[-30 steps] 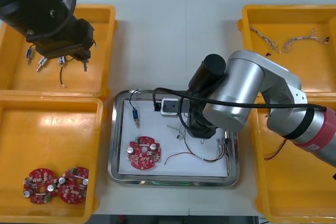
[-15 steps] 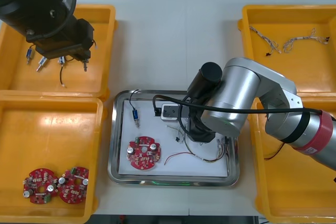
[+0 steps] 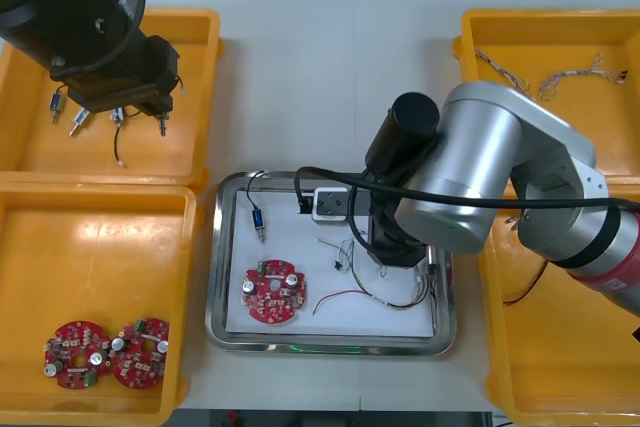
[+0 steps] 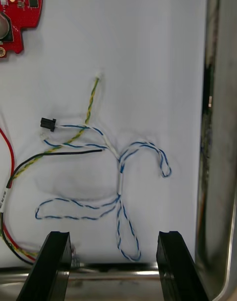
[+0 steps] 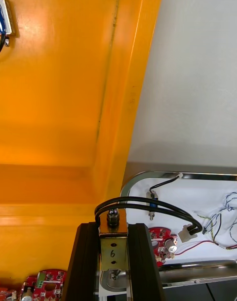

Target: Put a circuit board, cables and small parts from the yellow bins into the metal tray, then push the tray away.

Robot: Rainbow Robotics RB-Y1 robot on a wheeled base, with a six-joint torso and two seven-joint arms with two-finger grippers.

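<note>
Blue and white cable [image 4: 118, 192] lies loose on the white floor of the metal tray [image 3: 225, 332], just ahead of the right gripper [image 4: 113, 236], whose fingers are spread and touch nothing. From the front, the right arm [image 3: 480, 177] covers much of it. A circuit board [image 3: 271, 293] and a red and yellow cable [image 3: 335, 299] lie beside it. The left gripper [image 5: 113, 227], over a far yellow bin [image 3: 195, 67], pinches a small metal part [image 5: 113, 254].

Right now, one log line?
left gripper shut on small metal part over yellow bin; right gripper open over blue and white cable in metal tray
</note>
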